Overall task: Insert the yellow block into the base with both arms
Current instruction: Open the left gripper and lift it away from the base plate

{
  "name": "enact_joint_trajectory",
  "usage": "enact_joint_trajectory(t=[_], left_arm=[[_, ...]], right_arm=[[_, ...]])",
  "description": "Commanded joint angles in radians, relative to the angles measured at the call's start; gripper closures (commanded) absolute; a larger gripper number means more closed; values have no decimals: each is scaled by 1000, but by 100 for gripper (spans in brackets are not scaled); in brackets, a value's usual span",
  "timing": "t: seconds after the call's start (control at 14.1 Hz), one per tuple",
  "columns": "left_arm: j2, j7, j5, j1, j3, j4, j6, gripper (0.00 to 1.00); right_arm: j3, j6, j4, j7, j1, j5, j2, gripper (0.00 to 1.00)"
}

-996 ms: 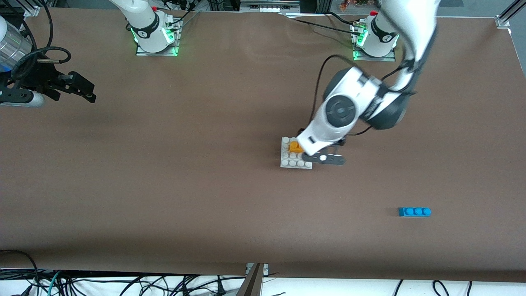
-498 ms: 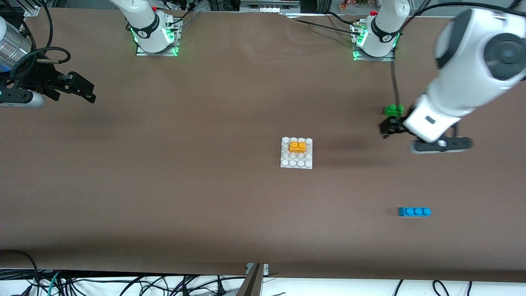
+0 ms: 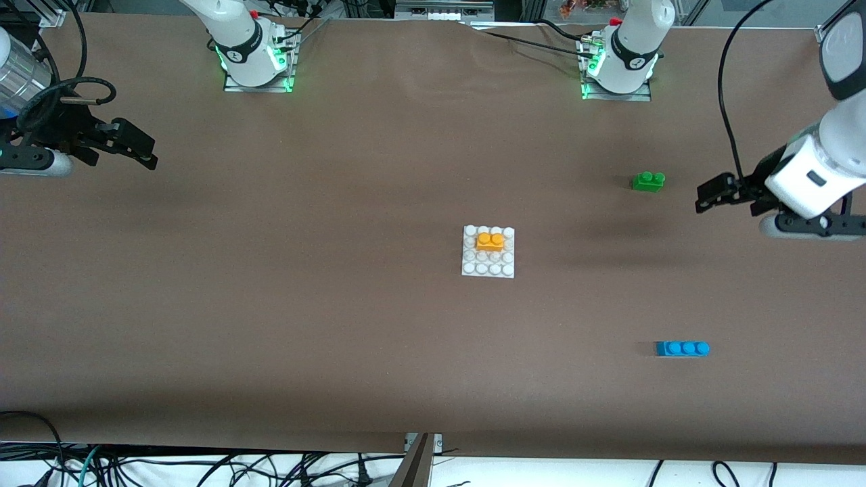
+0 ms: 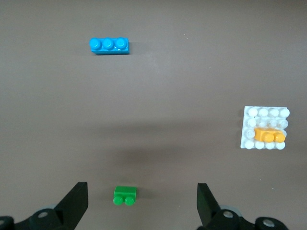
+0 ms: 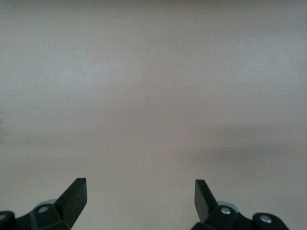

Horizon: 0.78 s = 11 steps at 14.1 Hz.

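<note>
The yellow block [image 3: 490, 241] sits pressed onto the white base [image 3: 473, 268] at mid-table, in the second stud row from the robots' side. The left wrist view also shows the block [image 4: 268, 135] on the base [image 4: 251, 143]. Nothing touches them. My left gripper [image 3: 708, 195] hangs open and empty over the table at the left arm's end, with nothing between its fingers in its own view [image 4: 141, 192]. My right gripper [image 3: 139, 150] waits open over the right arm's end, and its view [image 5: 139, 189] shows only bare table.
A green two-stud brick [image 3: 648, 180] lies on the table near my left gripper, and shows low in the left wrist view [image 4: 124, 195]. A blue three-stud brick [image 3: 682, 348] lies nearer the front camera, also in that view [image 4: 109, 45]. Brown table surrounds them.
The left arm has swung away from the base toward its own end of the table, past the green brick. The yellow block stays on the base. The right arm has not moved.
</note>
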Motion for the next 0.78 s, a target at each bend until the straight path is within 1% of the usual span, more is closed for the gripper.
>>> enact_joint_trajectory(t=[0.0, 0.07, 0.14, 0.43, 0.71], left_arm=[[-98, 24, 44, -31, 33, -102, 13, 0], [-121, 12, 68, -31, 30, -137, 13, 0], [-129, -3, 67, -31, 30, -153, 13, 0], [-126, -10, 90, -49, 28, -145, 13, 0], [-118, -8, 61, -49, 28, -134, 13, 0]], right_arm=[[2, -16, 25, -6, -3, 4, 9, 1], [2, -16, 25, -6, -3, 4, 9, 1], [2, -16, 25, -6, -3, 4, 9, 1], [2, -16, 25, -6, -3, 6, 7, 1], [2, -19, 25, -6, -3, 4, 9, 1]])
